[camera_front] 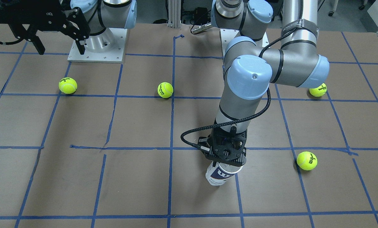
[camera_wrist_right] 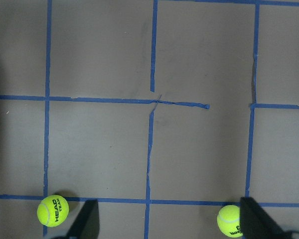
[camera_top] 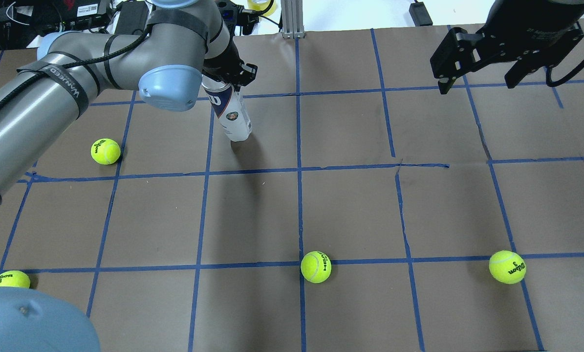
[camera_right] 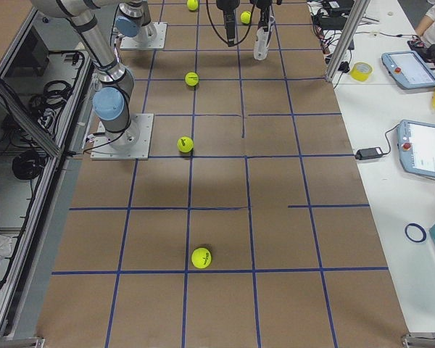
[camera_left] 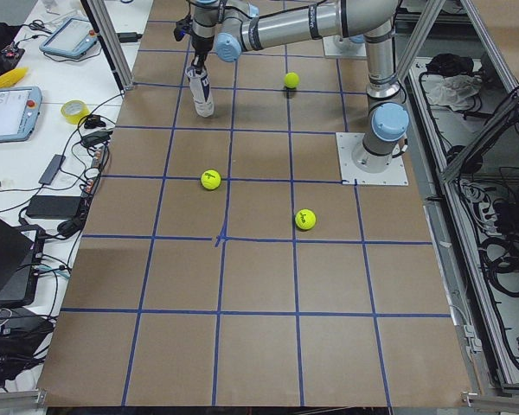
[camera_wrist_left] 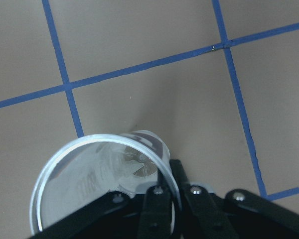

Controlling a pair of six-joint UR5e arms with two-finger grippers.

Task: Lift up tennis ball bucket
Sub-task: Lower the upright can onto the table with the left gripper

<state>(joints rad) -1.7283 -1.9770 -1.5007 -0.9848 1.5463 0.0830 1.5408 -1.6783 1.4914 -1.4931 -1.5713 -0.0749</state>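
Note:
The tennis ball bucket (camera_front: 219, 175) is a clear tube with a white and navy label and a "W" logo. It stands nearly upright, slightly tilted, and also shows in the overhead view (camera_top: 230, 112). My left gripper (camera_front: 226, 158) comes down from above and is shut on its open top rim (camera_wrist_left: 104, 184). I cannot tell whether the tube's base touches the table. My right gripper (camera_top: 477, 80) is open and empty, held high over the far side of the table, well away from the tube.
Several yellow-green tennis balls lie loose on the brown, blue-taped table: one (camera_top: 105, 151) near the tube, one (camera_top: 10, 279) close to the left arm's base, one (camera_top: 315, 267) in the middle, one (camera_top: 507, 267) on the right. The arm bases stand at the table's near edge.

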